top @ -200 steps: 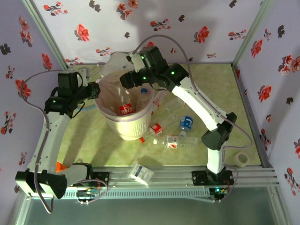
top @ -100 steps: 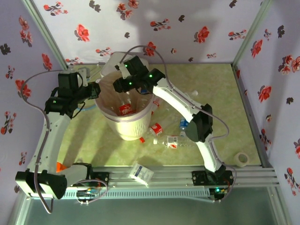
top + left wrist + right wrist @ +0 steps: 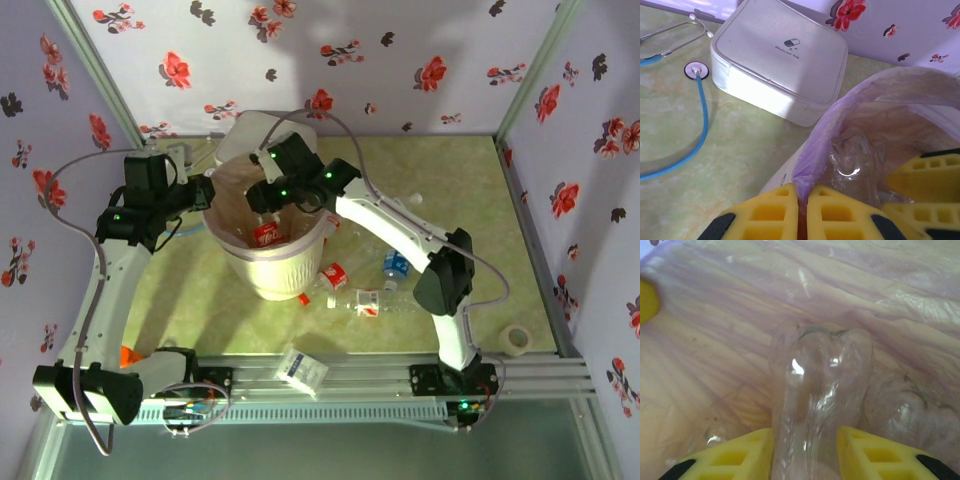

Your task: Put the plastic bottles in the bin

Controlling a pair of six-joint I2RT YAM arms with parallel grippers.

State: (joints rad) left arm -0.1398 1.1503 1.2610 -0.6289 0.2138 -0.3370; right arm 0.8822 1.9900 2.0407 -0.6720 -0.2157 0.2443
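- The right gripper (image 3: pixel 805 440) is down inside the bin (image 3: pixel 268 278). Its 2 yellow fingers (image 3: pixel 735 457) are closed on the sides of a clear plastic bottle (image 3: pixel 820 385) that points toward the far wall of the liner bag (image 3: pixel 740 315).
- The step in hand, as I judge it, is the release. The held bottle is already below the rim, so opening the jaws here should drop it onto those at the bottom. Among them are a red-labelled bottle (image 3: pixel 266 234) and a second clear bottle (image 3: pixel 905 410) just beside the held one.
- Open wide and cleanly: a thin, crushable bottle may cling to a soft pad, so a short pause before lifting gives it time to fall free.
- Lift straight up out of the mouth. The liner bag is loose and close on every side, and a finger that snags it could drag the film or tip the bin.
- The left gripper (image 3: pixel 802 200) is pinched shut on the liner bag at the bin's rim, which should steady the bin. It is best left there while the right arm exits.
- Outward on the table (image 3: pixel 500 200), at least 3 bottles lie just beside the bin's right side: a red-label bottle (image 3: pixel 334 274), a blue-label bottle (image 3: pixel 396 264) and a flat-lying bottle (image 3: pixel 366 302) nearer the arms. The closest looks the natural next pick.
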